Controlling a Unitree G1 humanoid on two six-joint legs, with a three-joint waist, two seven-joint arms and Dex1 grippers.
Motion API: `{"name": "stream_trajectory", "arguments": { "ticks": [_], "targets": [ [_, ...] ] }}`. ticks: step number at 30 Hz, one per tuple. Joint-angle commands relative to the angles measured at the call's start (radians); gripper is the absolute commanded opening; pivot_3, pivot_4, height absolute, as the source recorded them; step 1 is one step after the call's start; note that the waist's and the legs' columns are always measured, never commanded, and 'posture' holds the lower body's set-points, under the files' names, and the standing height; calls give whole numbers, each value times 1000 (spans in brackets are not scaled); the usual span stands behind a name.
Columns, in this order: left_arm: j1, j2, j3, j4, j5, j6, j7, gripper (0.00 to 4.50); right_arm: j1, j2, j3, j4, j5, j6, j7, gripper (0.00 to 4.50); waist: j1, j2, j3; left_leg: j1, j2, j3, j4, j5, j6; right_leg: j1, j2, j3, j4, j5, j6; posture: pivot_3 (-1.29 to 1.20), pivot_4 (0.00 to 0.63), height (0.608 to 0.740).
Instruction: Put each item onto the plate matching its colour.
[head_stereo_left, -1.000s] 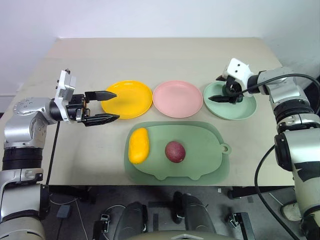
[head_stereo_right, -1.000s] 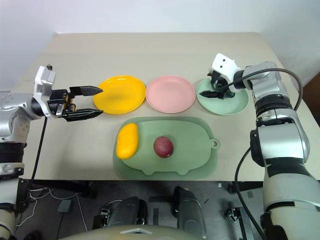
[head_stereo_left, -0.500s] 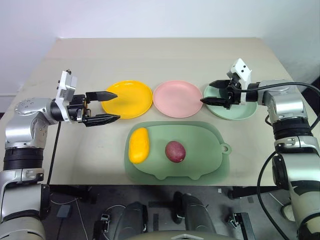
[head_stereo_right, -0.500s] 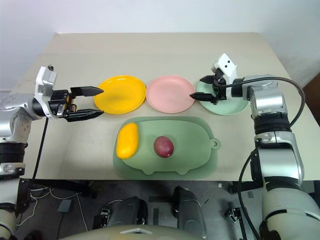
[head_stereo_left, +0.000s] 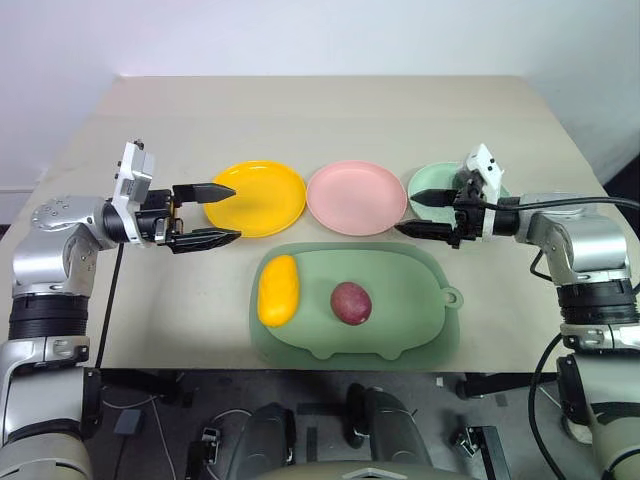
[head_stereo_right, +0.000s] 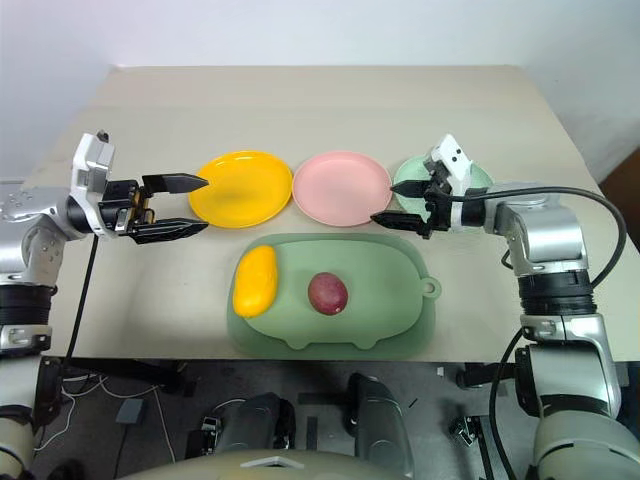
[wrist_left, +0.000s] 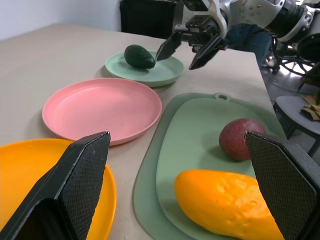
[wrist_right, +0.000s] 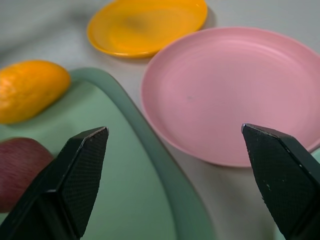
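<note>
Now the next item to move appears to be the dark red-purple oval fruit (head_stereo_left: 350, 302), lying at lower centre of the head view on the large dull-green rounded mat with a small ring tab (head_stereo_left: 420, 270). Its target, the round shallow pink plastic plate (head_stereo_left: 356, 197), sits empty just above the mat at centre frame. To the fruit's left on the same mat lies the yellow oblong fruit (head_stereo_left: 278, 290); its yellow-orange plate (head_stereo_left: 257, 198), also empty, is at centre left. The dark green avocado-like fruit (wrist_left: 139, 56) rests on the pale mint green plate (head_stereo_left: 432, 180) at centre right, so that pairing looks done.

The right gripper (head_stereo_left: 427, 212) hangs over the gap between the mint plate and the mat's upper right corner, its two black fingers spread wide with nothing between them. The left gripper (head_stereo_left: 214, 213) hovers at the yellow-orange plate's left rim, fingers likewise parted and empty.

To do the step well, the right gripper should probably descend over the red-purple fruit with a finger on each side of its narrower width, closing near mid-height so that the rounded body does not squirt out. The fruit is likely smooth and inclined to roll; a centred grip and a release close above the pink plate's middle would keep it off the rim. The yellow fruit lies well apart from it, so the approach is unobstructed.
</note>
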Motion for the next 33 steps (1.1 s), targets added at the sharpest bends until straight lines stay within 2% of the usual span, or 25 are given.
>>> {"name": "stream_trajectory", "arguments": {
  "ticks": [1, 6, 16, 23, 33],
  "targets": [
    [-23, 3, 10, 0, -5, -14, -8, 4500, 13, -12, -54, -91, 57, 31, -34, 4487, 1, 0, 0, 0, 0, 0, 0, 0, 0, 0, 0, 0, 0, 0, 0, 0, 150, 740],
    [-22, -2, 7, 2, -6, -14, -10, 4500, 80, -21, -51, -244, 150, 130, -33, 4487, 2, 0, 0, 0, 0, 0, 0, 0, 0, 0, 0, 0, 0, 0, 0, 0, 150, 740],
    [-26, -6, 2, -1, -4, -10, -17, 4500, 187, -18, 27, -444, 178, 168, -108, 4487, 2, -1, 0, 0, 0, -1, 0, -1, 2, 0, 0, 0, 0, 0, 0, 0, 150, 740],
    [-28, -5, -1, 1, -1, -7, -22, 4500, 219, 6, 80, -541, 212, 213, -174, 4487, 2, -1, 0, 0, 0, -1, 0, -1, 2, 0, 0, 0, 0, 0, 0, 0, 150, 740],
    [-38, -7, -11, 7, 4, -3, -29, 4500, 188, 28, 111, -556, 270, 278, -219, 4487, 2, -2, 1, 0, 0, -1, 0, -2, 3, 0, 0, 0, 0, 0, 0, 0, 150, 740]
  ]
}}
